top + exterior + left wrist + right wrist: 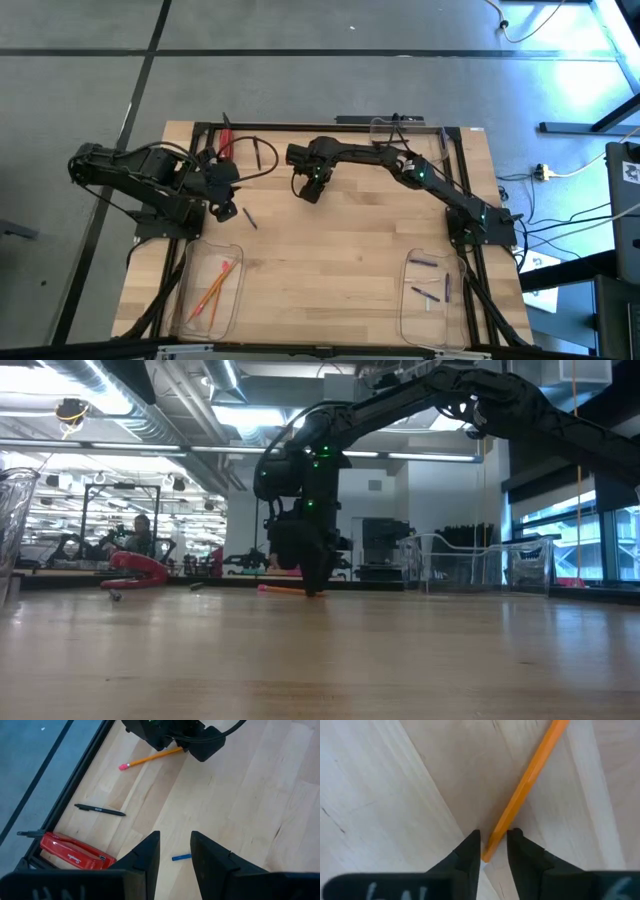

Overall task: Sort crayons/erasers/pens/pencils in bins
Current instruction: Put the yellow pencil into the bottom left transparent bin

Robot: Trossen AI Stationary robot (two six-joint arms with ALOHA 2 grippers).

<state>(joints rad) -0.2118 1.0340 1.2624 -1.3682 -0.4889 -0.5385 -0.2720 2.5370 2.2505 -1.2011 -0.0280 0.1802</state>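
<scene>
Pencils: two in the left bin [232,318], one [527,785] between right fingers [470,851].

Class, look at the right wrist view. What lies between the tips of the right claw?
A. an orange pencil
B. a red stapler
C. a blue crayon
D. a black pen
A. In the right wrist view the right claw is down at the wooden table with its two dark fingers on either side of the orange pencil.
</scene>
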